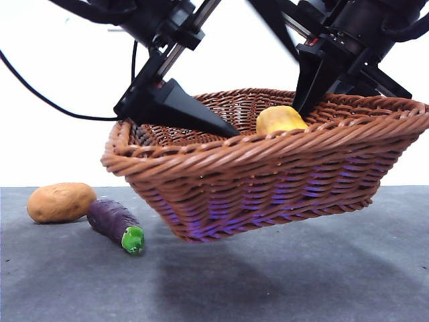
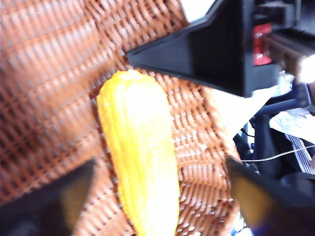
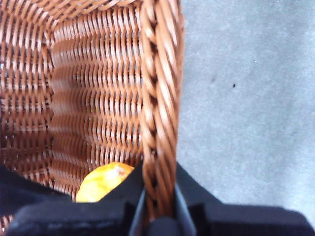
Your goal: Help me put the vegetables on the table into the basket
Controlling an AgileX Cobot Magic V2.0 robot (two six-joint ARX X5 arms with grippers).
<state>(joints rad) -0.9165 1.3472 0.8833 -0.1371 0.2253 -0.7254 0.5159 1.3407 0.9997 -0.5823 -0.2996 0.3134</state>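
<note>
Brown woven wicker basket (image 1: 268, 181): raised off the dark grey table (image 1: 301, 282), tilted. Right gripper (image 3: 158, 216) clenched on its braided rim, seen best in the right wrist view. Yellow ribbed corn cob (image 2: 140, 157) lies inside, full length seen only in the left wrist view; left gripper (image 2: 157, 194) hovers released above it. Orange-brown oval potato (image 1: 61, 202) and dark purple eggplant (image 1: 115, 225), green cap nearward, lie on the table left of the basket.

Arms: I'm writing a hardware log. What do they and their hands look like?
The left hand and right hand are black and boxy, with wedge-shaped fingers tapering to points. A thin black cable trails beside the left hand; the right hand carries a red label.
</note>
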